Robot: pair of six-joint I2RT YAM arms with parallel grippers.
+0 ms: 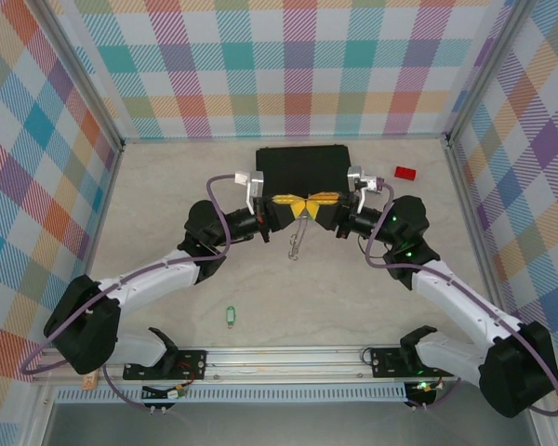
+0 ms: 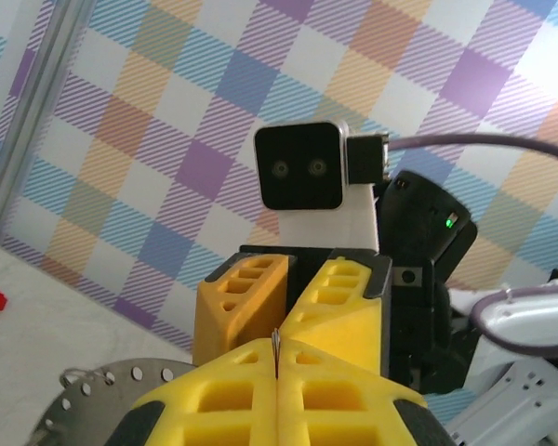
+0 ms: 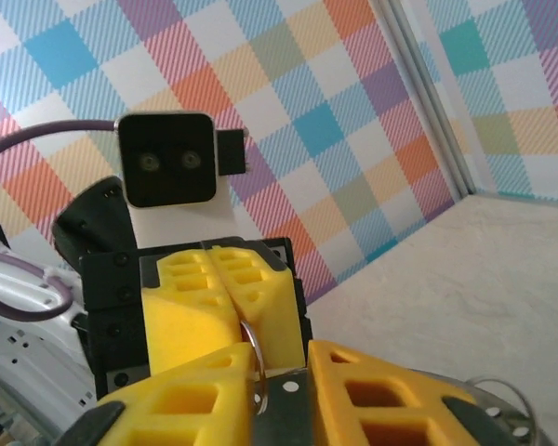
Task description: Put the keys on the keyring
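Observation:
Both grippers meet fingertip to fingertip above the black case point(image 1: 302, 165). My left gripper point(image 1: 297, 200) point(image 2: 277, 358) is shut on the keyring point(image 2: 276, 344), whose thin metal edge sticks up between its yellow fingers. From the right wrist, a thin ring of the keyring point(image 3: 259, 358) comes out of those closed fingers. My right gripper point(image 1: 315, 198) point(image 3: 281, 367) stands slightly open, with the ring against its left finger and flat grey metal with small holes in the gap. A thin metal part point(image 1: 298, 240) hangs below the grippers. One green key point(image 1: 230, 317) lies on the table near the front.
A small red block point(image 1: 405, 173) sits at the back right beside the case. Flat grey metal with holes point(image 2: 98, 395) shows low in the left wrist view. Plaid walls close in the table on three sides, and the arms' base rail point(image 1: 288, 358) runs along the front.

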